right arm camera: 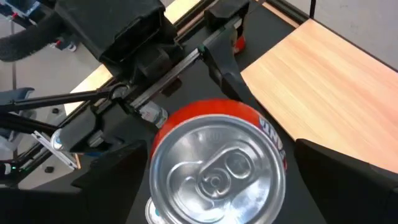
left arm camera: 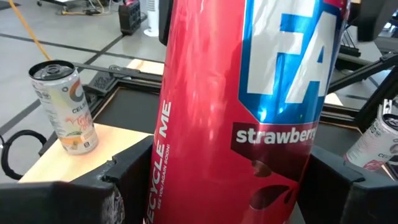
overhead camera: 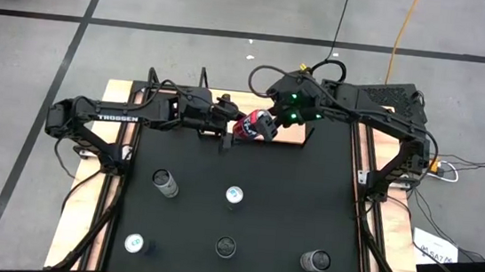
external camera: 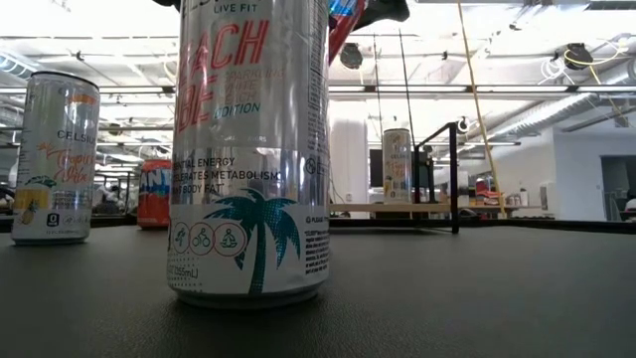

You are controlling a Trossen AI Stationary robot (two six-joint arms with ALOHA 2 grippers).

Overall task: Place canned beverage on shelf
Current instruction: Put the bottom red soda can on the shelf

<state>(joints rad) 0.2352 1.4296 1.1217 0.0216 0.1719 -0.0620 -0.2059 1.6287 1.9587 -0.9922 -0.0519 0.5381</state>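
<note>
A red strawberry soda can (overhead camera: 250, 126) hangs in the air over the far middle of the table, by the light wooden shelf (overhead camera: 289, 137). My left gripper (overhead camera: 233, 122), reaching in from the table's left, is shut on it. My right gripper (right arm camera: 217, 186) comes from the right. It is open, with a finger on each side of the can's silver top (right arm camera: 217, 171), clear of it. On the shelf board (left arm camera: 81, 155) stands a pale can (left arm camera: 62, 106) on its base. My left gripper pinches the red can's side wall (left arm camera: 158, 180) between its two fingers (left arm camera: 118, 183), which lie across the can. They come nearly level from the table's left. The can is lifted clear of shelf and table, tilted with its top toward my right gripper.
Several more cans stand upright on the black table nearer the front: (overhead camera: 165, 182), (overhead camera: 234, 195), (overhead camera: 134, 244), (overhead camera: 226, 246), (overhead camera: 314, 261). A thin black shelf post (external camera: 454, 179) rises at the board's end. Wooden strips run along the table's sides.
</note>
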